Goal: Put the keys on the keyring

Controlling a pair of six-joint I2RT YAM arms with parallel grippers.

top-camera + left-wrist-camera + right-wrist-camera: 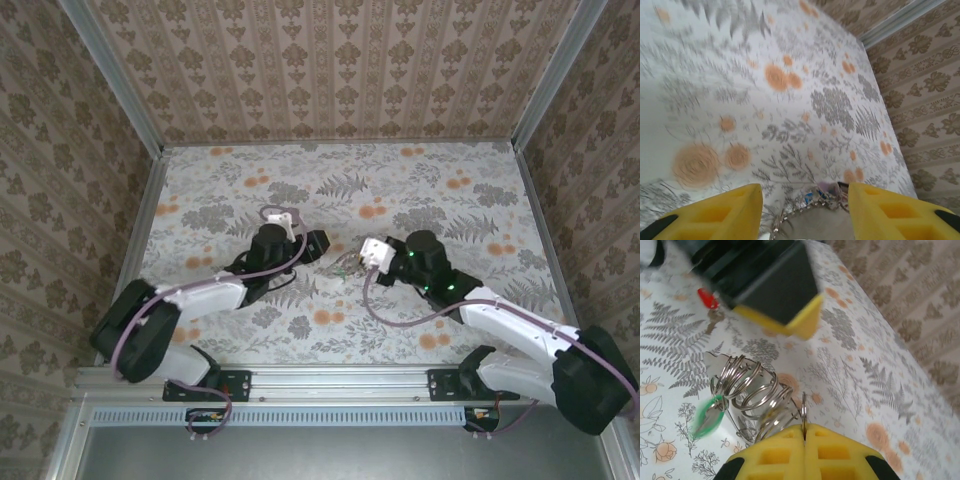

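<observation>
Surface: a white surface printed with grey ferns and orange blossoms (440, 190), enclosed on three sides by brown patterned wallpaper walls (330, 60).
Left hand (804, 192): open. Its two yellow padded fingers (720, 212) stand well apart, one at each lower corner of the left wrist view. It sits near the middle of the surface, pointing toward the right hand.
Right hand (803, 430): closed. Its yellow pads are pressed flat together, and a thin wire loop of the keyring is pinched in the seam between them.
Keyring (752, 390): a bunch of shiny silver wire rings coiled over one another. It stands off the right hand's fingertips above the surface, near the middle, between the two hands.
Green key (709, 419): a small key with a green plastic head. It hangs on one of the rings at the left side of the bunch.
Blue key (812, 194): a bit of blue plastic among the rings, seen low between the left hand's fingers. It is too blurred to tell how it is attached.
Red key (706, 296): a small key with a red plastic head and a dull metal blade. It lies flat on the surface, apart from the keyring, just beside the left hand's black-and-yellow finger.
</observation>
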